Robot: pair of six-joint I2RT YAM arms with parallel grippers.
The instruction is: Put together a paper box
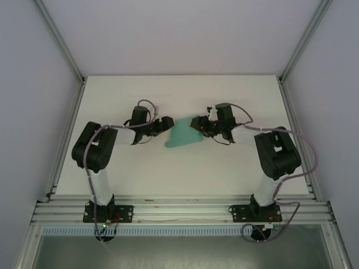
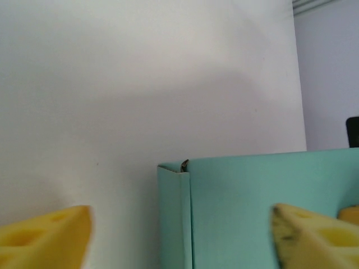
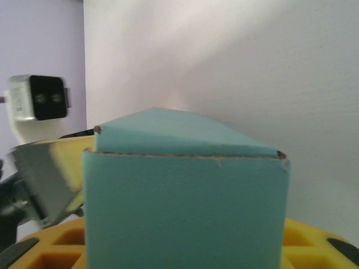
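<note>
Near edge: both arm bases bolted to the aluminium rail [image 1: 179, 208], left base [image 1: 106, 213], right base [image 1: 255, 213]. Both arms reach inward over the white worktop [image 1: 179, 89] and meet near its middle.

Paper box [image 1: 182, 136]: teal-green card, mid-worktop, directly between the two grippers. Its narrow end points at the right gripper and the wider end lies nearer the rail. I cannot tell whether it rests on the surface or is lifted.

Left gripper [image 1: 166, 124]: just beside the box's left side. Left wrist view: yellow fingers [image 2: 50, 235] are spread wide, released. There is a clear gap between the left finger and the box's folded corner edge [image 2: 174, 218]. The other finger overlaps the box's flat face [image 2: 241, 213].

Right gripper [image 1: 199, 126]: at the box's far-right corner. Right wrist view: the box [image 3: 185, 207] sits end-on and close to the lens, with yellow fingers [image 3: 320, 246] flanking it on both sides. I cannot tell whether they are clamped on it. Beyond the box, the left wrist's camera block [image 3: 39, 98] is in view.

Far: bare worktop, then the pale enclosure walls.
</note>
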